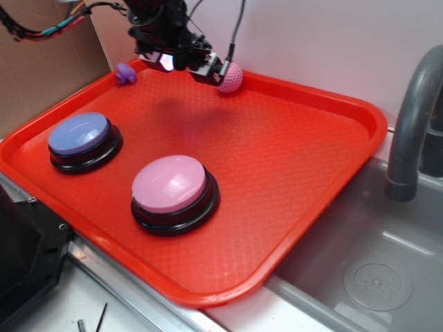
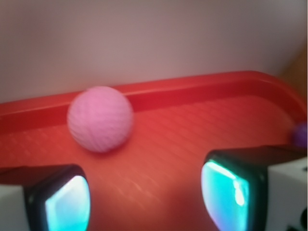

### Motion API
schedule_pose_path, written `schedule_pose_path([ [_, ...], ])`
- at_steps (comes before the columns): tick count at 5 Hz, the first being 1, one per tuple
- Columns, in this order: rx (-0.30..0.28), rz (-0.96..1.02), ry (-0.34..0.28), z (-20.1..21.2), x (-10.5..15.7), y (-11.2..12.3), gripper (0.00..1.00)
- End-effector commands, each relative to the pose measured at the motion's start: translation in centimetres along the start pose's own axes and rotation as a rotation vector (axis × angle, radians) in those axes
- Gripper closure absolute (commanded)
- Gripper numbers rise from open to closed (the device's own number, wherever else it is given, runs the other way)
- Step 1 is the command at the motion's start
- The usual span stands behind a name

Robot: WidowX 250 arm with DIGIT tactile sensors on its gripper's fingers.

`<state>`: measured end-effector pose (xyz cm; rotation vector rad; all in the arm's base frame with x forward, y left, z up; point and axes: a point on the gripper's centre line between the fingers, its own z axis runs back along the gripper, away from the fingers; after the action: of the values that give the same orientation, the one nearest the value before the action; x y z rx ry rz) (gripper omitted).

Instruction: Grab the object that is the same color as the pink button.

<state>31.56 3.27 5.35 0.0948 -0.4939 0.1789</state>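
**Desk:** What did the wide shot show, biggest thing first?

**Photographer:** A red tray point(image 1: 304, 173) filled most of it, set beside a grey sink point(image 1: 387, 277) with a faucet point(image 1: 412, 131). On the tray stood two dome buttons on black bases: the pink button point(image 1: 169, 183) near the front and a blue-lavender button point(image 1: 79, 135) to its left. At the far rim lay the small pink dimpled ball point(image 1: 231, 77), and in the far left corner a tiny purple figure point(image 1: 125, 73).

**Desk:** And the claw?

**Photographer:** The gripper point(image 1: 183, 63) hung over the far edge of the tray, just beside the ball. In the wrist view its two fingers point(image 2: 226, 192) were spread apart with nothing between them. The ball point(image 2: 100, 119) sat on the tray against the back rim, ahead of the fingers and closer to the left one.

**Desk:** So how far along was the job?

**Photographer:** As I read it, the match had been made and the approach was nearly over: the arm was at the pink ball, not the purple figure. The grab itself had not happened. What was left, by my judgement, was to line up on the ball, move forward and down around it, close, and lift.
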Motion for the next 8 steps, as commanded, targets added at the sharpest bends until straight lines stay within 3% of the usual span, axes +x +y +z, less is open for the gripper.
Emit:
schedule_pose_path([
  [1,-0.067,-0.058,-0.02,-1.6,3.1,-1.5,0.0],
  [2,-0.05,-0.057,-0.007,-2.3,3.3,-1.6,0.0],
  [3,-0.031,-0.054,-0.003,-2.9,3.3,-1.9,1.0],
  [4,-0.026,-0.052,-0.004,-2.9,3.3,-2.0,1.0],
  [5,-0.035,-0.078,0.052,-2.2,3.2,-2.0,1.0],
  [6,-0.055,-0.092,0.196,1.6,2.3,-1.9,1.0],
  [7,-0.07,-0.08,0.288,4.9,1.5,-2.3,1.0],
  [8,-0.138,-0.161,0.41,10.5,-0.6,-3.1,1.0],
])
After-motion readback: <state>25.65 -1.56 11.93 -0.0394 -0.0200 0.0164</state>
